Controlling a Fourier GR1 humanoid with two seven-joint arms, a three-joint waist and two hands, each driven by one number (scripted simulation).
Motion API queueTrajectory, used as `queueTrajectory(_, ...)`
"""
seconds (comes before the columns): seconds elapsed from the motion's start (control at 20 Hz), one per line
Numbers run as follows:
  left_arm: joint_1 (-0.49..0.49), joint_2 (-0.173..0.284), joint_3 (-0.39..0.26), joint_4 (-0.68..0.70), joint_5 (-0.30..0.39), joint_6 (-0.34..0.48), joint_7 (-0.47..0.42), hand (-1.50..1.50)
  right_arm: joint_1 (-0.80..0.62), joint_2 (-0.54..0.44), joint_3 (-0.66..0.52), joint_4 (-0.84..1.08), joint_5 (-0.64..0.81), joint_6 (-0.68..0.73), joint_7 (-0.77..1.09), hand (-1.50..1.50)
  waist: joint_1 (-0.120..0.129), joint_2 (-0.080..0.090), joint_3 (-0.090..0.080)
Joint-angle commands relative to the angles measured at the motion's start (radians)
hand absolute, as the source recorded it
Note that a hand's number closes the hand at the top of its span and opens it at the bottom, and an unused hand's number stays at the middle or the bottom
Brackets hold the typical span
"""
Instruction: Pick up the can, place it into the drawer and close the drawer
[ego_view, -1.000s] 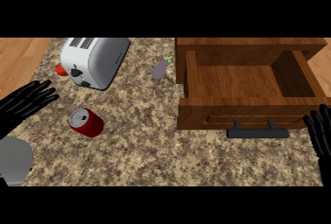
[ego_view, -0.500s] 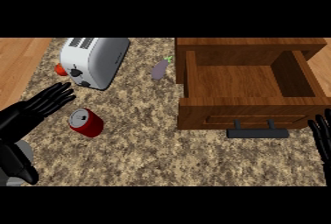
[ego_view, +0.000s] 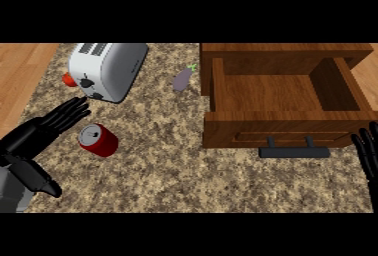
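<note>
A red can stands upright on the speckled counter, left of centre. My left hand is just left of it, fingers straight and spread, tips near the can's top end, thumb pointing down. It does not hold the can. The wooden drawer stands pulled open at the right, nothing inside, with a dark handle on its front. Only the straight fingers of my right hand show at the right edge, beside the handle.
A white toaster with black knobs stands behind the can at the back left. A small purple eggplant lies between the toaster and the drawer. Wooden floor shows past the counter's left edge.
My left hand has moved right and forward, closing on the can. The right hand has hardly moved at the right edge. Can and drawer have not moved.
</note>
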Motion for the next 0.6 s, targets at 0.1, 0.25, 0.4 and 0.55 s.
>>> queueTrajectory(0.1, -0.019, -0.015, -0.025, 0.132, -0.159, 0.034, -0.204, -1.5, 0.039, 0.029, 0.025, -0.017, 0.041, 0.017, -0.028, -1.5, -0.002, 0.0, 0.0)
queueTrajectory(0.25, -0.164, 0.041, 0.003, 0.271, -0.133, 0.03, -0.167, -1.5, -0.065, 0.004, -0.013, 0.097, 0.031, 0.006, -0.043, -1.5, -0.003, 0.001, 0.0)
queueTrajectory(0.4, -0.147, 0.065, -0.038, 0.366, -0.23, 0.037, -0.331, -1.5, -0.019, 0.024, 0.008, 0.055, 0.041, 0.012, -0.036, -1.5, -0.006, 0.002, -0.001)
queueTrajectory(0.55, -0.124, 0.077, -0.056, 0.417, -0.273, 0.077, -0.429, -1.5, 0.022, 0.029, 0.016, 0.011, 0.049, 0.022, -0.043, -1.5, -0.005, 0.001, -0.001)
